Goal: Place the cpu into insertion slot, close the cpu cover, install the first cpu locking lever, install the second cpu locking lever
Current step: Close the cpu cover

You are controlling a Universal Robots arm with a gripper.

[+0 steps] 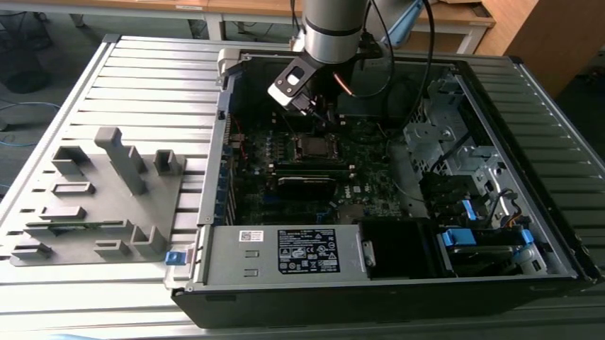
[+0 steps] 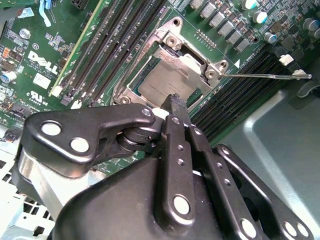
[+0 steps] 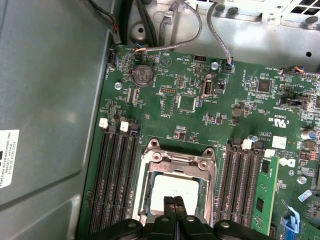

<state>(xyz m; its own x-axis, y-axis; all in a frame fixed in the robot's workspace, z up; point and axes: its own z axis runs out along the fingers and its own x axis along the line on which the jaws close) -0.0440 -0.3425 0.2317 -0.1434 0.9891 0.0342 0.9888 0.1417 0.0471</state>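
Inside the open computer case, the cpu (image 2: 161, 84) lies flat in the insertion slot (image 1: 312, 146) on the green board. Its silvery top shows through the square window of the cpu cover (image 2: 186, 61), which lies down over it. My gripper (image 2: 175, 100) hangs just above the slot, fingers pressed together and holding nothing. In the first wrist view the fingertips (image 3: 174, 201) overlap the cpu (image 3: 172, 187), inside the cover frame (image 3: 177, 161). A thin metal locking lever (image 2: 265, 76) sticks out sideways from a corner of the slot, over the memory slots.
Long black memory slots (image 3: 117, 175) flank the socket on both sides. The case walls (image 1: 222, 142), a power supply box (image 1: 283, 251) and drive bays (image 1: 463, 163) ring the board. A grey fixture block (image 1: 95, 198) stands on the slatted table at the exterior view's left.
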